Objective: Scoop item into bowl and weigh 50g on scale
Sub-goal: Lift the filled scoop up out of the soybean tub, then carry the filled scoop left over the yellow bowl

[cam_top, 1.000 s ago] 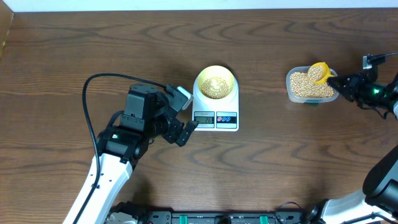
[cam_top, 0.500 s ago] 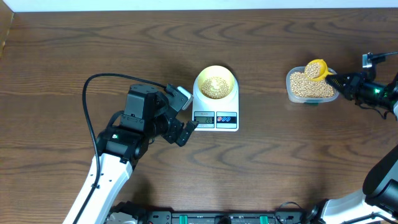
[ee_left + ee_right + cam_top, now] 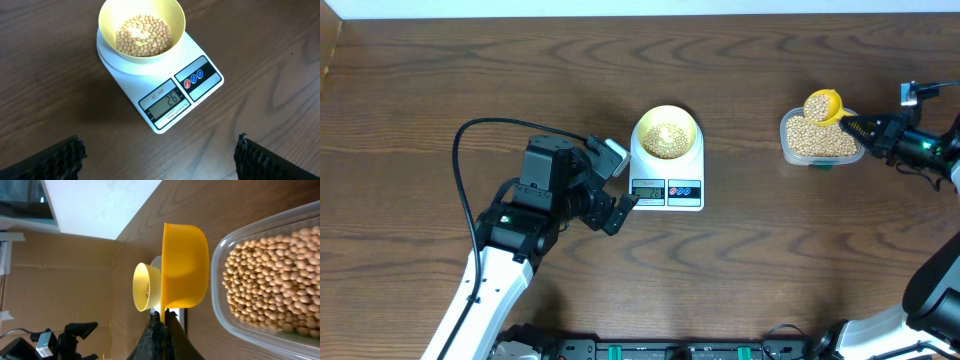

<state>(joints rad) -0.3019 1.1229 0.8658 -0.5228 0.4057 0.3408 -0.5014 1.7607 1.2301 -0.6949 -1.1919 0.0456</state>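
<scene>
The pale yellow bowl (image 3: 667, 133) (image 3: 142, 31) stands on the white scale (image 3: 680, 192) (image 3: 200, 80) at mid-table, with a layer of tan beans (image 3: 142, 35) in it. The display (image 3: 169, 102) reads 26. My left gripper (image 3: 623, 181) (image 3: 162, 165) hangs open just left of the scale's front, nothing between its fingers (image 3: 60, 159). At the far right, my right gripper (image 3: 849, 122) (image 3: 164, 317) is shut on the handle of a yellow scoop (image 3: 823, 105) (image 3: 185, 265). The scoop is full of beans and hovers over the back edge of the clear tub (image 3: 788, 150).
The clear tub (image 3: 220, 255) is heaped with beans (image 3: 270, 290) and sits right of the scale. A black cable (image 3: 470, 140) loops over the table behind the left arm. The table's far edge runs along the top of the overhead view.
The right gripper has carried the loaded scoop a little up and to the left over the tub. The left arm, bowl and scale have not moved.
</scene>
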